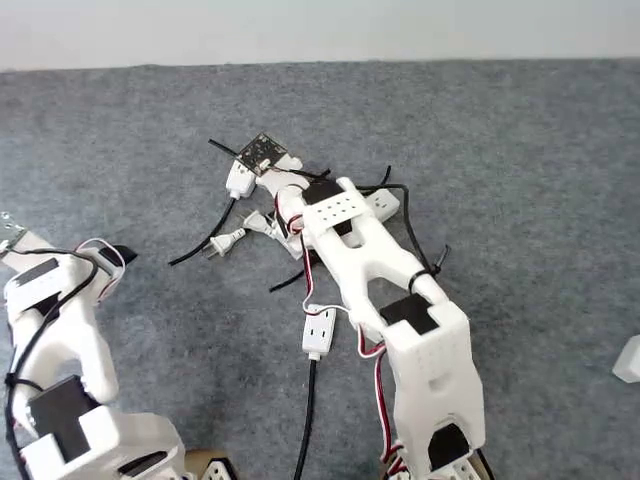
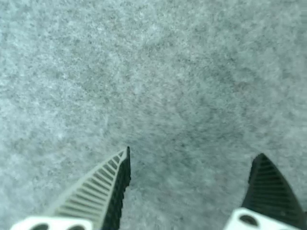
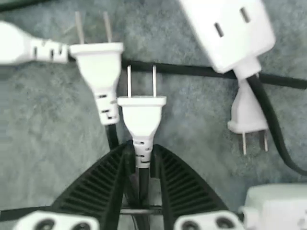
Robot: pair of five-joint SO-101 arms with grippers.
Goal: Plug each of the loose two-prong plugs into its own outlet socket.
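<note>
Grey carpet covers the bench (image 1: 520, 200), with a pale wall (image 1: 320, 30) along its 12 o'clock edge. From above, the right arm (image 1: 370, 250) stretches from 5 o'clock to the middle of the bench, where its wrist covers a tangle of black cords, white plugs and outlets.

The right wrist view lays open the grasp that the arm screens from the high camera. The right claw (image 3: 141, 146) is clenched on the ribbed neck of a white two-prong plug (image 3: 141, 112), whose prongs point away from the claw and sit in no socket. A second plug (image 3: 98, 60) lies just beside it with its prongs pointing the same way. A third plug (image 3: 247, 115) lies near a white outlet socket (image 3: 230, 28), whose two slots face the camera. This plug's prongs point the opposite way, and a black cord (image 3: 192, 71) runs past all three.

The high view adds the wider layout. A separate outlet (image 1: 318, 332) lies at 6 o'clock of the tangle, beside the right arm. A stray plug (image 1: 228, 243) on a dark cord lies at the tangle's 9 o'clock side. A small white object (image 1: 628, 360) sits at the 4 o'clock edge. The left arm (image 1: 60, 340) is folded at 8 o'clock, well apart from the cords.

In the left wrist view, the left claw (image 2: 194, 152) is released, jaws spread wide above bare carpet.
</note>
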